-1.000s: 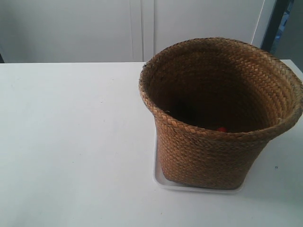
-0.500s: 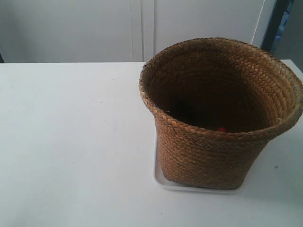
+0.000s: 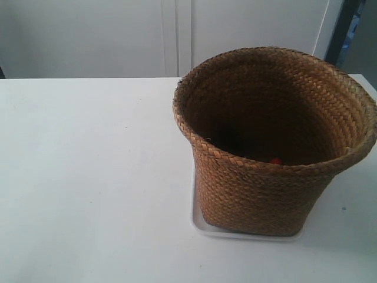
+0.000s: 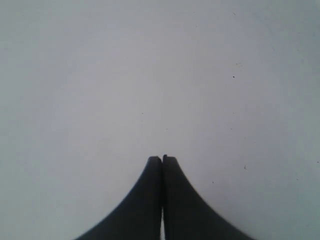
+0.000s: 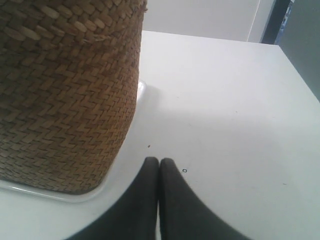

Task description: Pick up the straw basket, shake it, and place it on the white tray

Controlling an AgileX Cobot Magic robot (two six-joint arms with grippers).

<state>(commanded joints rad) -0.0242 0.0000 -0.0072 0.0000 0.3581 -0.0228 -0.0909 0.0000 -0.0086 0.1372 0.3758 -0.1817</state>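
The straw basket stands upright on the white tray, which shows only as a thin rim under its base. A small red thing lies inside the basket. In the right wrist view the basket fills one side and the tray's rim peeks out below it. My right gripper is shut and empty, a short way off from the basket. My left gripper is shut over bare white table, with nothing between its fingers. Neither arm shows in the exterior view.
The white table stretches wide beside the basket. White cabinet doors stand behind the table's far edge. A dark opening shows at the back corner.
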